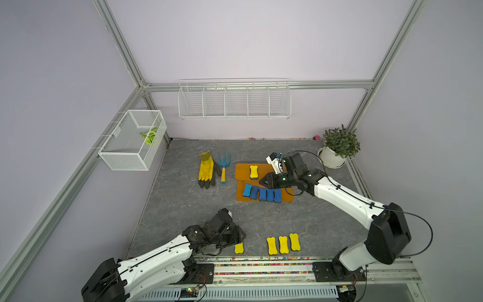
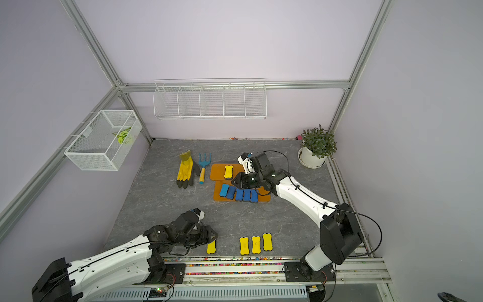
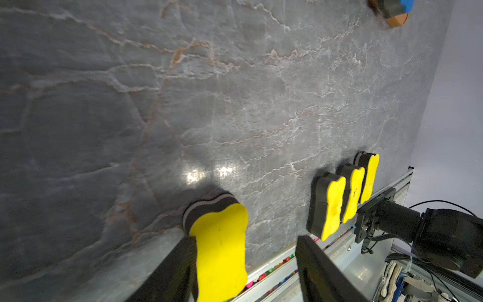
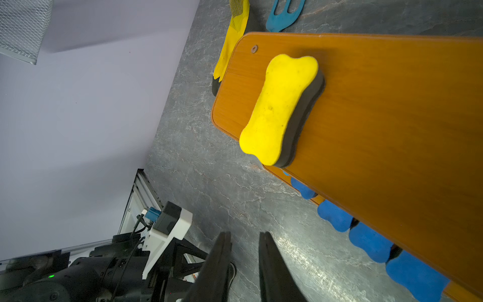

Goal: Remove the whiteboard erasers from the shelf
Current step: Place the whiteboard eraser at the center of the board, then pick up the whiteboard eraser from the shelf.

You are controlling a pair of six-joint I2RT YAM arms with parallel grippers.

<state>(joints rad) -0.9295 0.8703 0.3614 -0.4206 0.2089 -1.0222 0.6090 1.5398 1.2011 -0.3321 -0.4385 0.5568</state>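
The orange-brown shelf [image 1: 243, 171] [image 2: 218, 171] carries one yellow whiteboard eraser [image 1: 253, 171] [image 4: 279, 109] on its upper tier. Several blue erasers [image 1: 262, 194] [image 4: 368, 241] line the lower tier. My right gripper [image 1: 258, 181] [image 4: 245, 234] hovers just right of the yellow one, above the blue row. It is narrowly open with nothing between the fingers. Three yellow erasers [image 1: 283, 244] [image 3: 350, 193] stand on the table near the front. My left gripper [image 1: 242, 237] [image 3: 245, 238] is open around another yellow eraser [image 1: 239, 248] [image 3: 222, 248], which lies on the table against one finger.
A yellow glove [image 1: 206, 170] and a blue hand rake [image 1: 224, 164] lie left of the shelf. At the back right stands a potted plant [image 1: 337, 149]. A white mesh basket [image 1: 133, 138] and a wire rack [image 1: 234, 100] hang on the walls. A metal rail [image 1: 261, 264] borders the table's front.
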